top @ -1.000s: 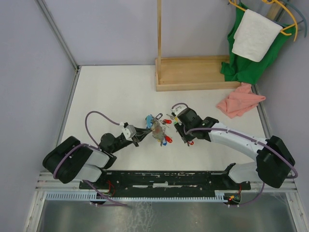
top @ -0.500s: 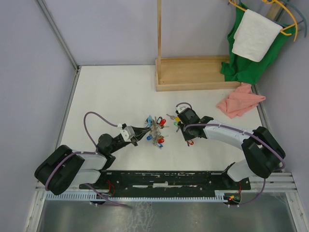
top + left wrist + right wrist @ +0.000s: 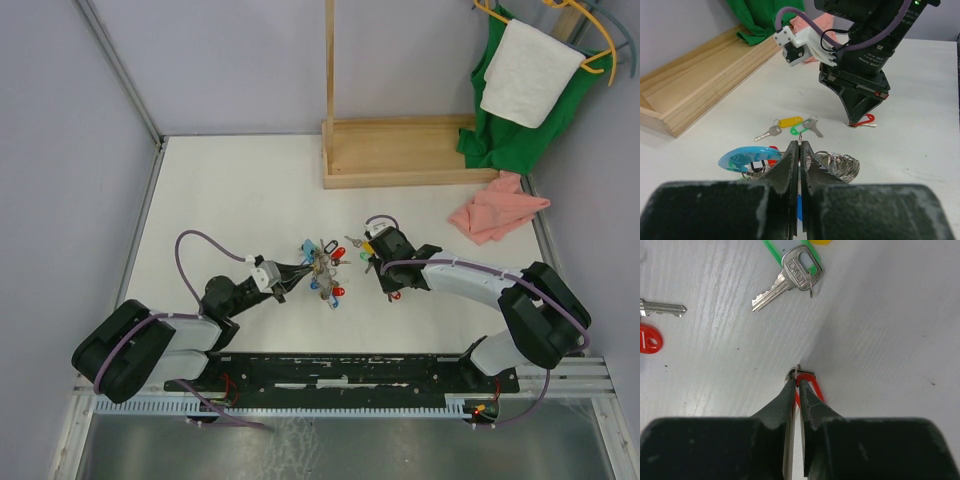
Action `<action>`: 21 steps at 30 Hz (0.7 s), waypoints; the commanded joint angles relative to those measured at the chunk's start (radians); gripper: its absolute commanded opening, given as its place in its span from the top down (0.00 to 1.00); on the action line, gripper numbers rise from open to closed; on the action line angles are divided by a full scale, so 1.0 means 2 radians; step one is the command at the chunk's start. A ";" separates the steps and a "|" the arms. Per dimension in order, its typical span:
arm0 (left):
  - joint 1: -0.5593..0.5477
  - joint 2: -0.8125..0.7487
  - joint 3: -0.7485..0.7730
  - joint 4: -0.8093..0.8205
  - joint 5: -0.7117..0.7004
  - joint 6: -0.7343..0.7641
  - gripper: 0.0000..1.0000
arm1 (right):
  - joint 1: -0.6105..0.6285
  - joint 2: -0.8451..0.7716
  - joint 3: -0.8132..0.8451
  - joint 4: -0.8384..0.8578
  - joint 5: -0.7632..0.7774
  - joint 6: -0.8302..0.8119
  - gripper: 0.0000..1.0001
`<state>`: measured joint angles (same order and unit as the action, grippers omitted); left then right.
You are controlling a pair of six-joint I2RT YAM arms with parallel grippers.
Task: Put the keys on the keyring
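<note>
The keyring [image 3: 322, 270] lies between the arms, a cluster of metal rings and multicoloured tags. My left gripper [image 3: 303, 271] is shut on its thin metal wire [image 3: 800, 144], with the light-blue band [image 3: 747, 156] on the left and coiled rings [image 3: 840, 165] on the right. Two loose keys lie beyond it, one with a yellow tag [image 3: 787, 121] and one with a green tag [image 3: 807, 127]. My right gripper [image 3: 390, 289] points down at the table, shut on a red-tagged key [image 3: 807, 382]. The green-tagged key [image 3: 790, 277] also shows in the right wrist view.
A wooden stand base [image 3: 400, 150] sits at the back. A pink cloth [image 3: 497, 210] lies at the right, and green and white cloths [image 3: 520, 90] hang above it. Another red tag [image 3: 650, 340] and a silver key [image 3: 662, 309] show at the right wrist view's left edge.
My right arm has come down so its gripper tips rest on the table at the red-tagged key. My left gripper has stayed in place with the keyring.
</note>
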<state>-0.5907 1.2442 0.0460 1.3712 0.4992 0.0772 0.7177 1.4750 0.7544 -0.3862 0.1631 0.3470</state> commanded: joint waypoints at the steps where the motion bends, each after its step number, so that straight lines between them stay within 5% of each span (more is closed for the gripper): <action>1: 0.000 -0.008 0.015 0.007 0.000 0.026 0.97 | -0.001 -0.006 0.003 0.017 0.007 -0.002 0.88; 6: 0.000 -0.008 0.015 0.003 0.003 0.027 0.97 | -0.001 0.000 0.020 0.000 0.009 -0.005 0.99; 21: 0.000 -0.031 0.026 -0.054 0.020 0.046 0.97 | 0.000 0.103 0.160 -0.175 -0.045 -0.018 0.99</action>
<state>-0.5907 1.2057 0.0692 1.2545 0.5220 0.1196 0.7177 1.6211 1.0115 -0.6350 0.1104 0.3325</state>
